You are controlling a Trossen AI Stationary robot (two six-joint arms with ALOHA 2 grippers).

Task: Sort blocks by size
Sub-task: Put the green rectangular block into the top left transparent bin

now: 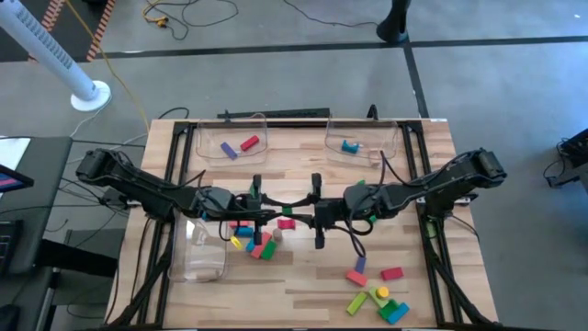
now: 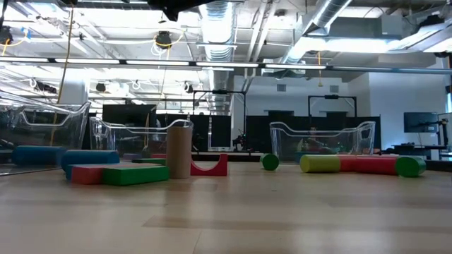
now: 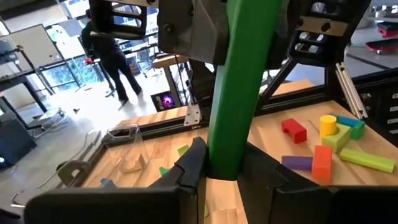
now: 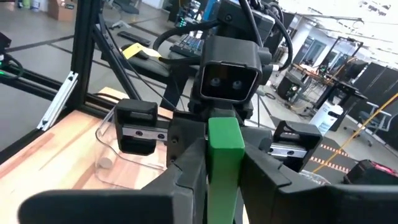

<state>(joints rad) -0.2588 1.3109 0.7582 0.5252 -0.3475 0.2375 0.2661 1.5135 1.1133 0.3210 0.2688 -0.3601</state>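
Above the counter [image 1: 303,276] centre, left gripper [image 3: 221,171] clenches one green bar and right gripper [image 4: 224,165] is letting go of it [image 3: 239,87] (no writing legible), with three clear bins [image 1: 230,138] around.

Lots of bare wood at the front middle of the table [image 1: 294,294]. In the way at mid-table: both arms meeting nose to nose, with a heap of blocks [image 1: 255,241] just beneath. More blocks [image 1: 377,296] front right. Clear bins [image 1: 230,138] along the back, another bin [image 1: 197,250] front left.
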